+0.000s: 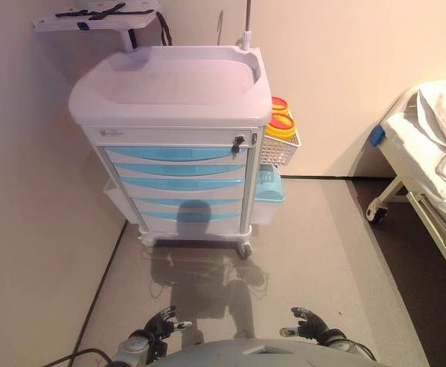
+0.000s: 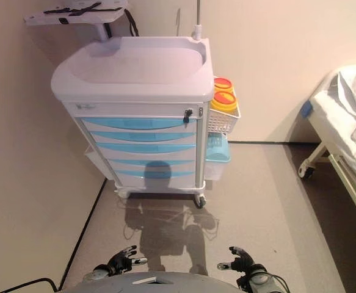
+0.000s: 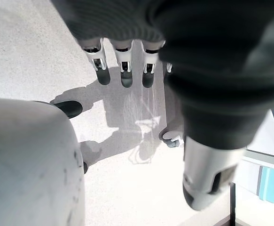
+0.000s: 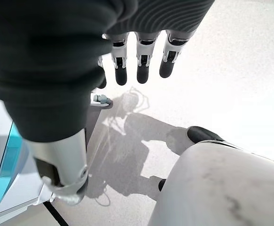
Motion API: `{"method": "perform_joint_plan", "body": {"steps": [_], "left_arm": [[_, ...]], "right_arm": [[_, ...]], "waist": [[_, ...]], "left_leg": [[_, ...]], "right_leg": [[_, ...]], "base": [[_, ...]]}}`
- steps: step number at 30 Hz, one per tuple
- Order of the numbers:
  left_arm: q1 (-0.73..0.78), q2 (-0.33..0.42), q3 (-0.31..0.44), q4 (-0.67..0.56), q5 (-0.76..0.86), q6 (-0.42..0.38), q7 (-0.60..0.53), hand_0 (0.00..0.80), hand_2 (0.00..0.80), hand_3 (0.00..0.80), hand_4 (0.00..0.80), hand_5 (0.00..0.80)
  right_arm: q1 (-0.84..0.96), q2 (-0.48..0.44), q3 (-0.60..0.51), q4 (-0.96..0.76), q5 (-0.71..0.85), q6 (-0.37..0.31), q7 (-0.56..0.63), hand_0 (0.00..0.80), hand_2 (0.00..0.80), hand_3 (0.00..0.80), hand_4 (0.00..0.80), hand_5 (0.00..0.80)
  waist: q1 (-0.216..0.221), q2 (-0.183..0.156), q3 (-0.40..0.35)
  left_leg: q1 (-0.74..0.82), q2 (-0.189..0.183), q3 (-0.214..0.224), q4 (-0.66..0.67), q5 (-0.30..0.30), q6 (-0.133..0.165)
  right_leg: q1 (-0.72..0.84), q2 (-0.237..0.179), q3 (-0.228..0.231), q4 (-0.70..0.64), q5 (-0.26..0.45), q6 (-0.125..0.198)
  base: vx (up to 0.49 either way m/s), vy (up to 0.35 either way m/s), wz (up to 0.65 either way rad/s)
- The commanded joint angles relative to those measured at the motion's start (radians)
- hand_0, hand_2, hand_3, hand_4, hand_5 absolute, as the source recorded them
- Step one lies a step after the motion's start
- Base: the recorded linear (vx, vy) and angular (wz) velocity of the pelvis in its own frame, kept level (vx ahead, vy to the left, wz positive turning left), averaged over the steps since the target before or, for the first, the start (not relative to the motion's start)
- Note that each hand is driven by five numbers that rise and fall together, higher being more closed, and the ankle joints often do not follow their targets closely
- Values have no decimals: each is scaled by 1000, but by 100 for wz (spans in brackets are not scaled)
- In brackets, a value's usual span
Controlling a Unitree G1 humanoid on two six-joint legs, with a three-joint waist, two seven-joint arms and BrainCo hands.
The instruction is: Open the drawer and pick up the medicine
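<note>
1. A medical cart (image 1: 178,145) stands against the back wall, its left side close to the side wall, with its drawers facing the robot.
2. All the blue-fronted drawers (image 1: 178,170) sit flush in the cart's front; the top drawer (image 1: 177,154) lies just under the white band that carries a small lock (image 1: 239,141) near the front's right edge.
3. The medicine cannot be seen; no drawer is open to show what lies inside.
4. The cart's top is a white tray (image 1: 177,80) with a raised rim, and a thin pole (image 1: 247,23) rises at its back right corner.
5. A white wire basket (image 1: 280,145) hangs on the cart's right side and holds two yellow containers (image 1: 280,126) with red lids; a pale blue bin (image 1: 268,187) hangs below it.
6. A small shelf (image 1: 100,15) juts out above the cart's back left corner.
7. A bed (image 1: 429,153) with white sheets stands at the right edge of the views, well apart from the cart, with bare grey floor (image 1: 322,252) between them.
8. The left hand (image 1: 161,325) hangs low at the bottom edge of the head views, fingers loose and spread, holding nothing, well short of the cart.
9. The right hand (image 1: 307,323) hangs likewise at the lower right, fingers relaxed and empty, over bare floor.
</note>
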Motion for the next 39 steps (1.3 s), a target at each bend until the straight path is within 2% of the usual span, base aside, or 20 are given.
{"method": "perform_joint_plan", "body": {"steps": [1,20,26,31,33,39], "left_arm": [[-36,-44,3,74,28,2,-26,0,0,0,0,0],[-30,-36,25,85,5,11,8,0,0,0,0,0],[-35,-27,39,73,-42,4,14,0,0,0,0,0],[-103,-15,38,44,-155,-12,26,0,0,0,0,0],[-152,-6,48,27,-200,-32,33,0,0,0,0,0],[-248,0,72,-51,-332,-101,62,0,0,0,0,0]], "right_arm": [[-43,46,20,49,-2,-14,15,0,0,0,0,0],[-34,47,11,56,1,-9,10,0,0,0,0,0],[-34,38,5,55,11,-15,-7,0,0,0,0,0],[-75,16,21,23,48,-9,-31,0,0,0,0,0],[-104,8,25,9,62,-13,-41,0,0,0,0,0],[-154,-5,32,-30,119,-20,-80,0,0,0,0,0]], "waist": [[-1,-33,27],[-7,-32,30],[-7,-28,58],[-10,-28,135],[-14,-34,194],[-28,-50,303]], "left_leg": [[41,-59,-35,5,-141,36],[47,-57,-36,5,-140,35],[22,-61,-37,22,-135,42],[-98,-71,-32,126,-148,61],[-159,-72,-22,181,-154,71],[-322,-77,3,324,-167,96]], "right_leg": [[-8,-19,-24,11,10,57],[-3,-16,-15,21,4,55],[-39,-24,-4,64,-10,51],[-155,-40,10,142,-10,39],[-222,-47,22,198,-11,37],[-396,-56,64,329,-3,39]], "base": [[0,0,0],[16,2,0],[54,21,-1],[-126,73,-10],[-166,64,-9],[-117,90,-20]]}}
